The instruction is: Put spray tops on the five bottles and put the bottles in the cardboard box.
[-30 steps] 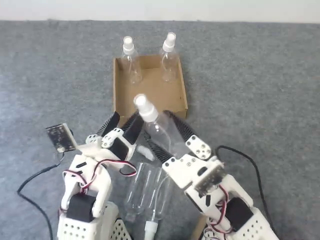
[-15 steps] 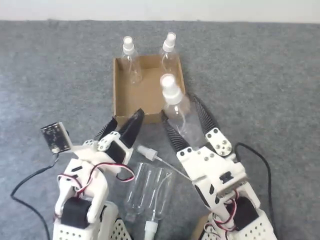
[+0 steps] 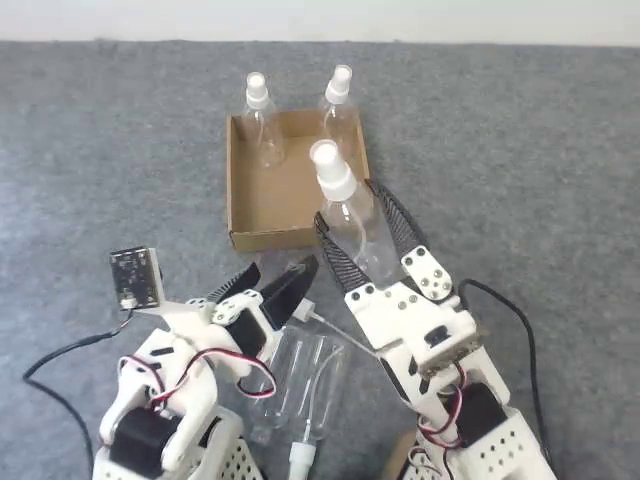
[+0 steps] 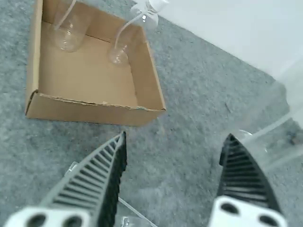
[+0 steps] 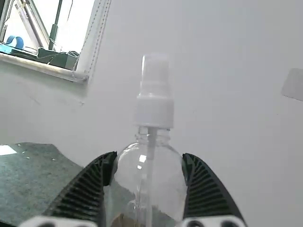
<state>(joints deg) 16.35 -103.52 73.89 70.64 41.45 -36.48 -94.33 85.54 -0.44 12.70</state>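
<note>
We see one grey carpeted table [image 3: 520, 150] and, on it, one shallow brown cardboard box [image 3: 275, 238], open side up. The right gripper [image 3: 347, 202] is clamped on a clear plastic bottle [image 3: 358, 235] with a white spray top [image 3: 325, 160] fitted. The bottle's long axis runs along the fingers, top pointing up and away from the arm bases. In the high view it overlaps the box's near right corner. The left gripper [image 3: 287, 266] is spread wide with nothing between its fingers, on the near side of the box.

Two capped clear bottles [image 3: 264, 130] stand upright by the box's far wall, tops up. Two uncapped clear bottles [image 3: 283, 385] lie side by side on the carpet between the arm bases, long axes running near to far. We cannot tell which end is the neck.

Bottle count: five. Spray tops: three fitted, plus two loose white spray tops [image 3: 302, 460], one at the near edge and one just beside the left gripper's tip.

The right wrist view adds a thin dip tube [image 5: 151, 156] running down inside the held bottle's neck. The left wrist view adds the standing bottles' bases resting on the box floor.
</note>
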